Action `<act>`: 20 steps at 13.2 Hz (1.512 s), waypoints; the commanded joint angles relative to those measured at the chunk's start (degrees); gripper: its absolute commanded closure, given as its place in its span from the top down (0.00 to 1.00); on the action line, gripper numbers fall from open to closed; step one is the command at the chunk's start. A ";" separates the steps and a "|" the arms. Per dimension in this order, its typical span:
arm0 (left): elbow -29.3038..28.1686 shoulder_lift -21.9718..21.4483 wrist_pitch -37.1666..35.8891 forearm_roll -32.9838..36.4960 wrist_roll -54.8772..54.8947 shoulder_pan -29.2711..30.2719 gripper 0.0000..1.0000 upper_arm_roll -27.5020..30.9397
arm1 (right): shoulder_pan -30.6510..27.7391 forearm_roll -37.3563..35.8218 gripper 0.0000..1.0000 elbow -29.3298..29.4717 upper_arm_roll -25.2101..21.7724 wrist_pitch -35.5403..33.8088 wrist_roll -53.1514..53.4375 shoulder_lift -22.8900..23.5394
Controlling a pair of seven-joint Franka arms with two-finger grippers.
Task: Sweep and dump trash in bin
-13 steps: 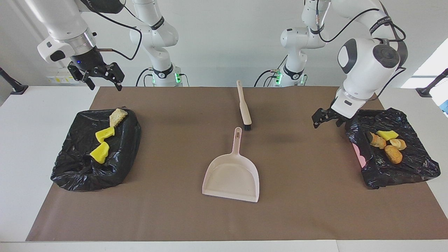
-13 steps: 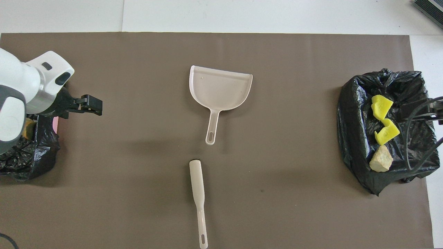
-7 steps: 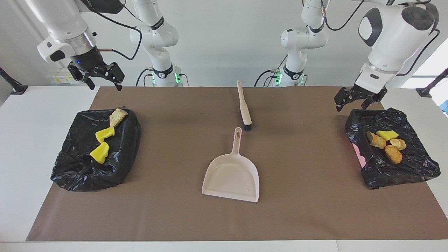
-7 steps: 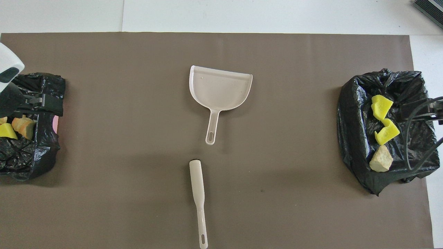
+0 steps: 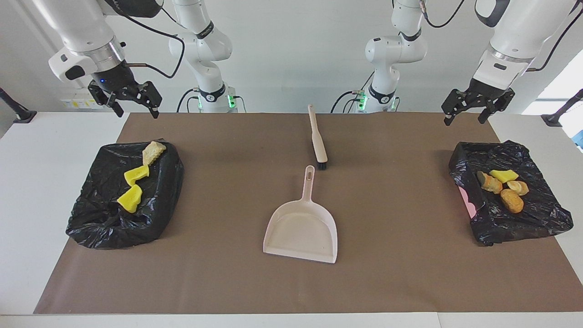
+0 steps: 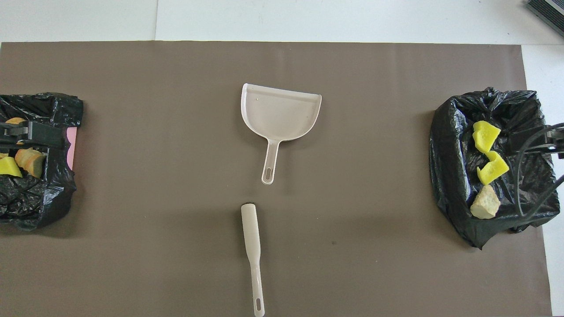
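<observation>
Seven trash lumps, all already in the two black-bagged bins; none loose on the brown mat.

Facing view: three lumps [image 5: 136, 182] (two yellow foam, one tan) in the bin [image 5: 91, 218] at frame left, strung in a line from upper right to lower left. Four lumps [image 5: 503, 187] (one yellow, three orange-brown bread-like) clustered in the bin [image 5: 542, 218] at frame right. Dustpan [image 5: 301, 228] centre frame, empty, mouth toward the lower edge, handle pointing up-frame. Brush [image 5: 317, 136] just above it, not touching, long axis near vertical, bristles at the lower end by the pan handle. Right gripper [image 5: 130, 98] up in the air at upper left, above the mat's corner, fingers spread, holding nothing. Left gripper [image 5: 473, 102] up at upper right, above the mat's edge, fingers apart, empty. Neither is near a tool.

Overhead view: same layout, half a turn round. Dustpan [image 6: 280, 112] mouth up-frame; brush [image 6: 252, 251] below it, handle hole at the bottom edge. Three lumps [image 6: 484, 163] in the bin at frame right, others [image 6: 22, 160] at the left edge, partly hidden by the left gripper [image 6: 35, 134].

Handling, my read: lumps look light and soft, likely to roll or bounce off bristles, so short gentle strokes. Brush and pan are stiff plastic; grip each mid-handle, across the long axis. Task looks essentially done.
</observation>
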 commanded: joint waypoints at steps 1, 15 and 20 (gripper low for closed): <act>0.56 -0.63 -0.09 -3.30 0.02 -0.03 1.00 0.43 | 0.01 -0.10 1.00 -0.64 0.26 0.81 0.93 -0.55; 1.61 -2.39 -3.78 -2.71 0.55 0.15 1.00 0.87 | 0.01 -0.10 1.00 -0.64 0.26 0.81 0.93 -0.55; 1.61 -2.39 -3.95 -2.71 0.11 0.06 1.00 1.23 | 0.01 -0.10 1.00 -0.64 0.26 0.81 0.93 -0.54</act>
